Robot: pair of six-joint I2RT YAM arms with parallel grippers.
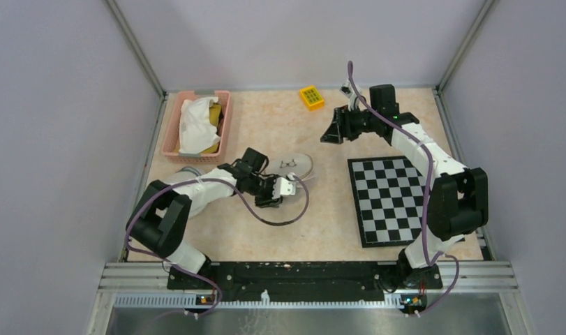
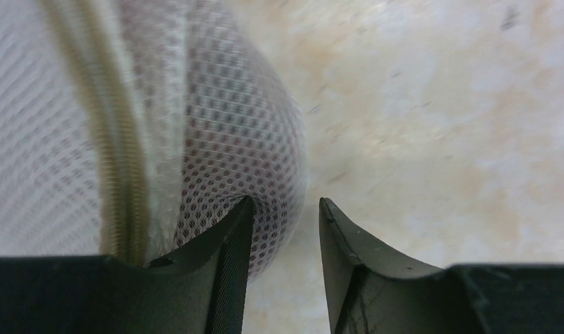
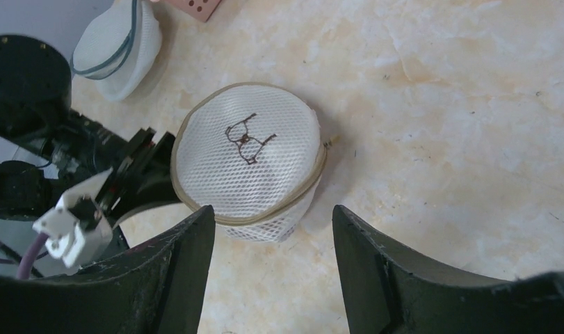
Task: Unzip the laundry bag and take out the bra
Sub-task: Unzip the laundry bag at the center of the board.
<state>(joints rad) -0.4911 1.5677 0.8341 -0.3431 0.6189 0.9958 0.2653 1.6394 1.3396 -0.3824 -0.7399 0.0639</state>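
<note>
Laundry bag (image 3: 247, 160), round white mesh with a tan zip, lies on the table (image 1: 322, 230) near its middle. The left gripper (image 2: 286, 205) stands half-open with the bag's edge bulging into its gap. The right gripper (image 3: 272, 212) hangs above, wide open and empty.

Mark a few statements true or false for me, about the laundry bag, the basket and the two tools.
1. The laundry bag lies on the table. True.
2. The right tool is clamped on the bag. False: it hangs open above the bag, apart from it.
3. The left tool is at the bag's mesh edge. True.
4. The pink basket is empty. False: it holds a white cloth.
5. The yellow block sits on the checkerboard. False: it sits on bare table near the far wall.
</note>
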